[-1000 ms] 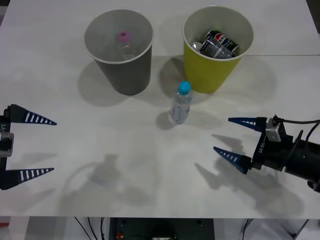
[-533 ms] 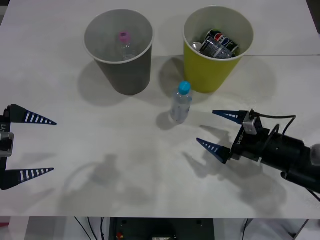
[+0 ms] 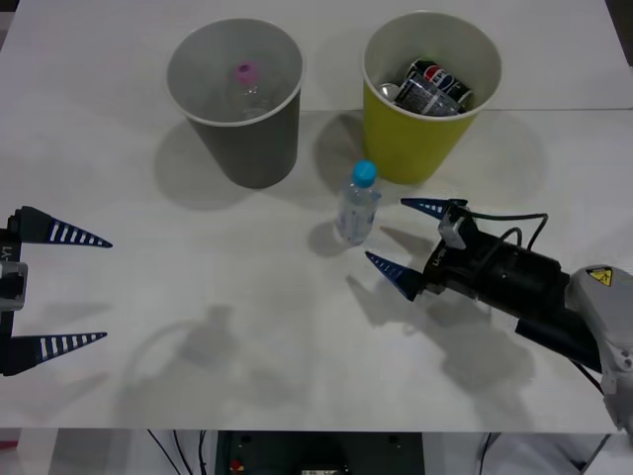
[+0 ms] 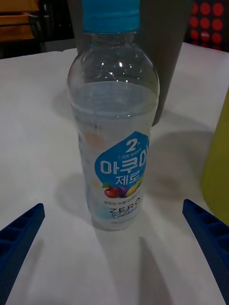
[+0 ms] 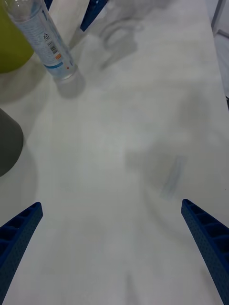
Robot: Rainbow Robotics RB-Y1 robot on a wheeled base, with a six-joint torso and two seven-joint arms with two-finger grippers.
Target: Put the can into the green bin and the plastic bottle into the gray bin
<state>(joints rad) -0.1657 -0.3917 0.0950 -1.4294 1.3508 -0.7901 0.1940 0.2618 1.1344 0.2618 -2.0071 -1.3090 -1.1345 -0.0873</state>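
The white table (image 3: 119, 148) carries everything, and places here are given from the plastic bottle (image 3: 357, 203), which stands upright at mid-table. Over the last second the right gripper (image 3: 406, 240) has slid in from the table's right side and now sits just right of the bottle, its blue fingers spread wide, holding nothing and not touching it. The left gripper (image 3: 54, 290) has not moved: it waits well to the bottle's left at the table's edge, also wide open and empty.

The gray bin (image 3: 237, 99) stands behind the bottle to the left and holds a clear bottle with a pink cap (image 3: 247, 87). The green bin (image 3: 427, 94) stands just behind the bottle to the right, with dark cans (image 3: 435, 85) lying inside.

The right wrist view alone shows the bottle's blue-and-white label, printed in Korean with "ZERO" beneath. The left wrist view shows the barcode on its other side.
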